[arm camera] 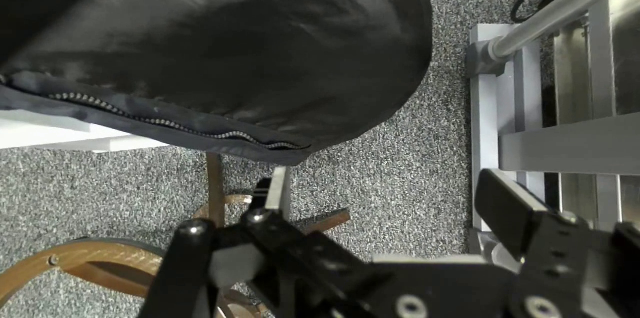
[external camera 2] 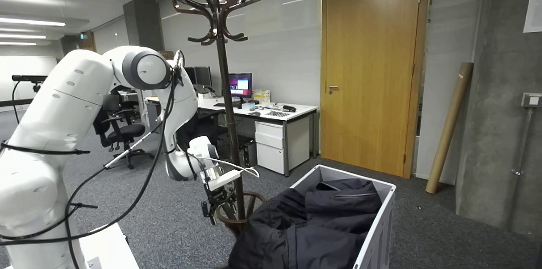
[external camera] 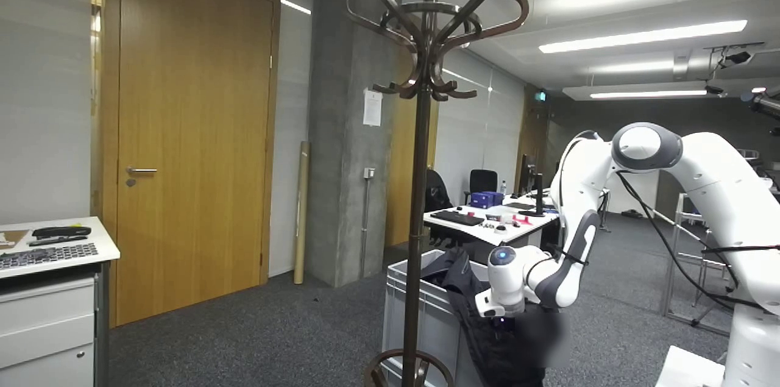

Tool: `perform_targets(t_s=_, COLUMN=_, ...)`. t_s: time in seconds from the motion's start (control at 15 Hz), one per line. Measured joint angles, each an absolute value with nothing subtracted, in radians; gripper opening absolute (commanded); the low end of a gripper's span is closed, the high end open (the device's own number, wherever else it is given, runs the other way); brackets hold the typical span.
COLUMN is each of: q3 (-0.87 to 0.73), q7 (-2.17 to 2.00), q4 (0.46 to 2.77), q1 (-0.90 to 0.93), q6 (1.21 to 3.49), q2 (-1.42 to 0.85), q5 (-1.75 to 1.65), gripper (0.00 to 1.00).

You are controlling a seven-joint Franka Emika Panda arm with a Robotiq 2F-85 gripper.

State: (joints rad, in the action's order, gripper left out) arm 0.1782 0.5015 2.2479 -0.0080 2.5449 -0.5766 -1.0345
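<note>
1. My gripper (arm camera: pixel 385 178) is spread wide. Between its fingers (arm camera: pixel 278 190) I hold nothing; through this gap I see the speckled grey carpet (arm camera: pixel 425 122).

2. Nearest to me is a dark garment (arm camera: pixel 300 57). Its zipped edge comes just beside one fingertip; whether they touch, I cannot tell.

3. About progress, I judge it is an early stage: the gripper stands near the cloth, but a grip is not yet made. The garment lies in a grey crate (external camera 2: pixel 377 241), and its hanging part (external camera: pixel 487 353) falls over the rim on the outside.

4. The cloth looks smooth and a little shiny, with a rounded outline close to me. The zip (arm camera: pixel 235 135) has small teeth and runs in soft waves. Inside the crate the cloth makes thick folds; how many pieces there are, I cannot tell.

5. The crate is rectangular, with hard ribbed walls, probably plastic.

6. Just beside it is a coat stand (external camera: pixel 420 192), dark and glossy like varnished wood, with curved hooks and a ring at its foot.

7. Farther away are a flat wooden door (external camera: pixel 195 131), a long brown tube (external camera: pixel 303 213), and a rough concrete pillar (external camera: pixel 347 192).
</note>
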Motion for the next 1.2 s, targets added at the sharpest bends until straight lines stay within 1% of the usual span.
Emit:
perform_targets(t_s=0.33, q3=0.148, q7=0.666, q4=2.207, q1=-0.008, q6=2.552, q2=-0.607, q5=-1.057, gripper=1.0)
perform_targets(t_s=0.53, q3=0.142, q7=0.782, q4=2.185, q1=-0.01, q6=2.499, q2=-0.619, q5=-1.036, gripper=1.0)
perform_targets(t_s=0.73, q3=0.142, q7=0.808, q4=2.178, q1=-0.01, q6=2.472, q2=-0.619, q5=-1.026, gripper=1.0)
perform_targets(t_s=1.2, q3=0.131, q7=0.864, q4=2.189, q1=-0.009, q6=2.57, q2=-0.629, q5=-1.069, gripper=1.0)
